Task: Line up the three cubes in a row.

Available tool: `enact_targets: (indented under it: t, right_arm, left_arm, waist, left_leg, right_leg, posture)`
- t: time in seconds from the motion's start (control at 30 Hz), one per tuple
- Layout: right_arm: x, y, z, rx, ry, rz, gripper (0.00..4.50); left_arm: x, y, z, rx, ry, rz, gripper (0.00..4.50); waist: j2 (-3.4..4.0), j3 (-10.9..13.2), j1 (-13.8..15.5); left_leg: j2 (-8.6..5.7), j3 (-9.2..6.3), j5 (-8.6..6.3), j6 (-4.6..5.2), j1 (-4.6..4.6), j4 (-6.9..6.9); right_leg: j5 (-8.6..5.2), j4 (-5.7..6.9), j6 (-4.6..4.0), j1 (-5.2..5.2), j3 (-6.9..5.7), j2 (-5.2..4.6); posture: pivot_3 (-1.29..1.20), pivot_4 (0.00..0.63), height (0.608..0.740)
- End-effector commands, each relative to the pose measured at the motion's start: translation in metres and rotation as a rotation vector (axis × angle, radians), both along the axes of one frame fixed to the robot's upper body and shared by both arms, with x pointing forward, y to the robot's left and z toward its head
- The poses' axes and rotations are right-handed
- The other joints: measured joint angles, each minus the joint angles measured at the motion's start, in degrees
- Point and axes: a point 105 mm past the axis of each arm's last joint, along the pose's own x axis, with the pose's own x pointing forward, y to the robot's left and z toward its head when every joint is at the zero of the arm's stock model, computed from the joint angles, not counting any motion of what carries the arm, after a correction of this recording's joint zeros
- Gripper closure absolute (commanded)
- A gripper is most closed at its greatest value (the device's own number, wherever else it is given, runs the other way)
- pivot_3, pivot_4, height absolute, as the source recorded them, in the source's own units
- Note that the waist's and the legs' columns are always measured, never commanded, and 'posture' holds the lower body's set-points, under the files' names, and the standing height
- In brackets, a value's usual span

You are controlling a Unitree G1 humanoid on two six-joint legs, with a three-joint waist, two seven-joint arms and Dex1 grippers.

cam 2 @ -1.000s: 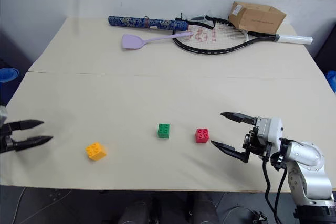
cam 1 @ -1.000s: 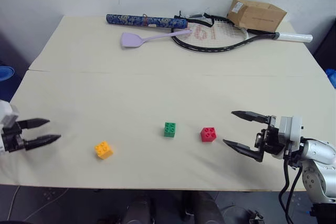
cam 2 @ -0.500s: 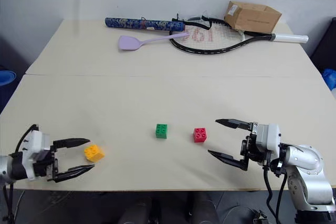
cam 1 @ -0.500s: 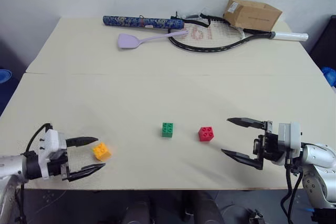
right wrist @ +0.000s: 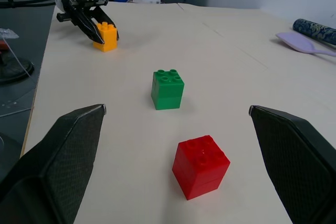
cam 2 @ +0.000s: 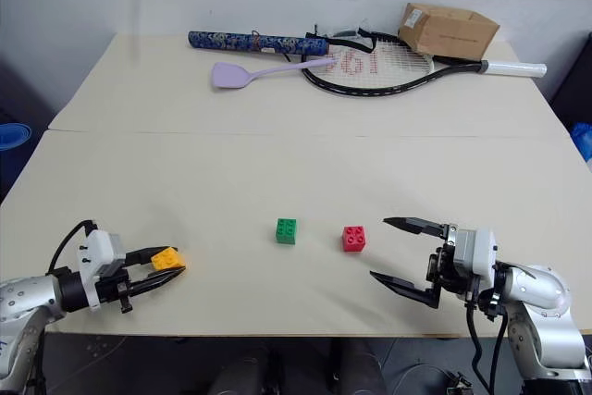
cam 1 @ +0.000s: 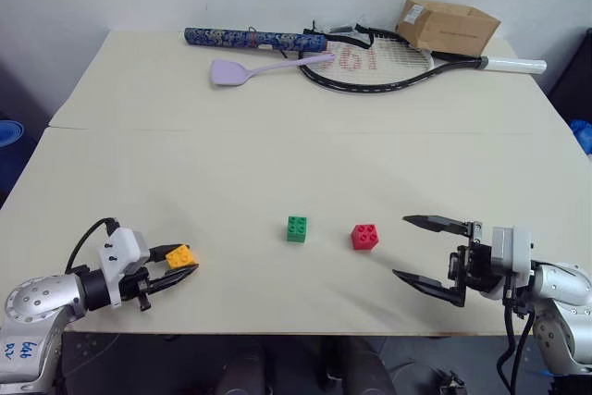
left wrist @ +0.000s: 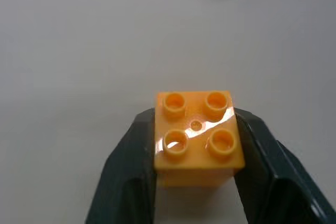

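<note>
I am holding the orange-yellow cube (left wrist: 198, 136) in my left gripper (cam 1: 174, 268), whose two black fingers (left wrist: 128, 171) are clamping its opposite side walls, studs facing up. It is sitting at the near left of the table (cam 1: 277, 154), well apart from the other two. The green cube (cam 1: 297, 228) and the red cube (cam 1: 365, 237) are resting near each other around the middle of the near edge, already roughly side by side. My right gripper (cam 1: 433, 252) is hovering just to the right of the red cube with its jaws spread wide, holding nothing.

These bricks are looking like hard, hollow plastic, so I am treating them as very light and stiff, with no risk of crushing. The walls are glossy, though, and I am judging that a shallow or off-centre pinch could let one twist or squirt out. The flat side faces, below the studs, are the place to take hold, and the wrist view is showing the fingers sitting squarely there. Being so light, a brick may also skid on the smooth table if nudged.

I am reckoning the step in hand is carrying the orange-yellow cube over beside the green one to finish the row.
</note>
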Motion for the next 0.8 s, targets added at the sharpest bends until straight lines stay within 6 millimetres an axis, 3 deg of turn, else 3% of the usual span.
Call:
enact_targets:
  t: [0.03,0.1,0.23,0.37,0.6,0.8]
  right_arm:
    - [0.001,-0.006,0.007,0.006,-0.042,-0.035,0.00]
    - [0.002,-0.006,0.007,0.006,-0.043,-0.037,0.00]
    - [0.008,-0.003,0.013,0.003,-0.050,-0.040,0.00]
    - [0.013,-0.004,0.018,-0.011,-0.055,-0.052,0.00]
    - [0.014,-0.002,0.023,-0.012,-0.059,-0.074,0.00]
    - [0.017,-0.003,0.027,-0.014,-0.065,-0.097,0.00]
  left_arm:
    - [0.013,-0.005,0.014,0.071,-0.019,-0.188,2.98]
    - [0.025,-0.005,0.019,0.154,-0.043,-0.270,2.98]
    - [0.066,-0.017,0.025,0.289,-0.057,-0.438,2.98]
    - [0.100,-0.040,0.038,0.222,-0.080,-0.456,2.98]
    - [0.092,-0.060,0.021,0.199,-0.009,-0.577,2.98]
    - [0.090,-0.055,0.013,0.205,0.020,-0.563,2.98]
  waist:
    - [0.00,0.0,0.5]
    - [0.00,0.0,0.9]
    - [0.08,0.0,1.4]
    - [0.08,0.0,1.4]
    - [0.07,0.0,0.2]
    - [0.07,0.0,0.1]
  left_leg:
    - [-0.01,0.00,0.01,0.00,0.00,0.01]
    - [-0.04,-0.01,0.02,0.00,0.00,0.05]
    - [-0.10,0.03,0.02,0.03,-0.04,0.07]
    - [-0.25,0.17,0.08,0.13,-0.11,0.06]
    - [-0.21,0.21,0.08,0.21,-0.15,0.05]
    - [-0.21,0.16,0.09,0.22,-0.14,0.08]
  right_leg:
    - [0.00,0.02,-0.01,0.00,-0.03,0.00]
    - [0.00,0.06,-0.01,0.00,-0.05,0.00]
    - [0.00,0.07,-0.01,-0.02,-0.08,0.03]
    - [0.06,0.28,0.11,-0.08,-0.39,0.32]
    - [0.13,0.14,0.24,-0.09,-0.38,0.36]
    - [0.14,0.15,0.24,-0.06,-0.23,0.21]
  posture:
    - [0.00,0.150,0.740]
    - [0.00,0.150,0.740]
    - [0.00,0.150,0.740]
    - [0.00,0.150,0.740]
    - [0.00,0.150,0.740]
    - [0.00,0.150,0.740]
